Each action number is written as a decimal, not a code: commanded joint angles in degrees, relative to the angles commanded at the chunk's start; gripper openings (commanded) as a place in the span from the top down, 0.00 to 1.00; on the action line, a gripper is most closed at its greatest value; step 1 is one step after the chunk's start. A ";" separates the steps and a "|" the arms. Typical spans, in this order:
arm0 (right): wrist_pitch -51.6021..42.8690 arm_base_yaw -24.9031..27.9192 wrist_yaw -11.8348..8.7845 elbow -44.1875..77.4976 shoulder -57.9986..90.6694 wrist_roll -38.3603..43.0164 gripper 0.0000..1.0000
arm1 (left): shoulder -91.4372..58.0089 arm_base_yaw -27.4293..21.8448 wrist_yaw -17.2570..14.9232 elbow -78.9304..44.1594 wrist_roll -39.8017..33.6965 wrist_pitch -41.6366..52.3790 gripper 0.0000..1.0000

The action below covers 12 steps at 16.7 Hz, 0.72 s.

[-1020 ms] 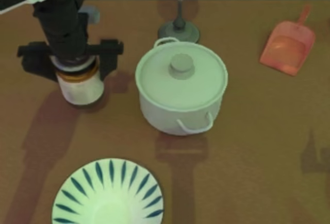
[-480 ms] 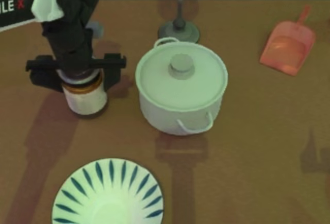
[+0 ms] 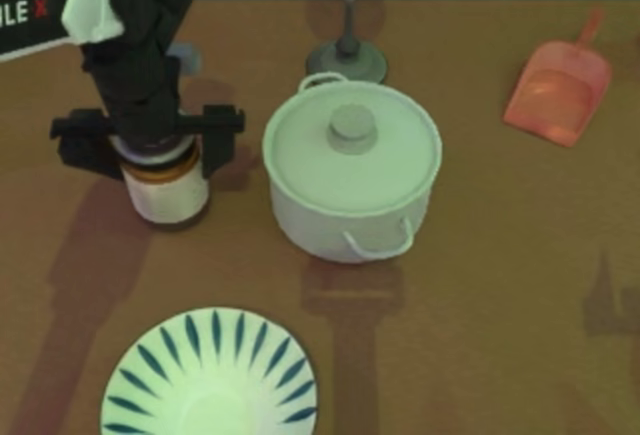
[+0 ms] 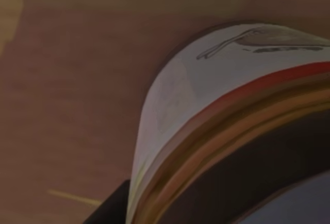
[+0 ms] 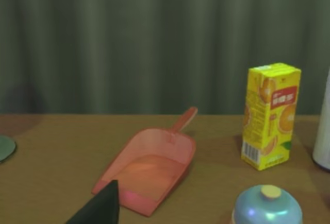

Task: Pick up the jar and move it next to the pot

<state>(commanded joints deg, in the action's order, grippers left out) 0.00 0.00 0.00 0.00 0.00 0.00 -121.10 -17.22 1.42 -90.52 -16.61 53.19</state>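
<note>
jar (image 3: 167,183) seemingly inside left pincer (image 3: 150,141)

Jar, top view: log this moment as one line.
left claw: over jar | jar: on table, left of pot, gap between | right arm: out of top view

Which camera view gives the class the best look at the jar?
The top view: the jar stands on the table left of the pot, under the left pincer. The left wrist view shows only a close slice of its label and band. The right wrist view misses it.
</note>
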 joint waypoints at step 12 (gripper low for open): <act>0.00 0.00 0.00 0.00 0.00 0.00 0.00 | 0.00 0.00 0.00 0.00 0.00 0.00 0.00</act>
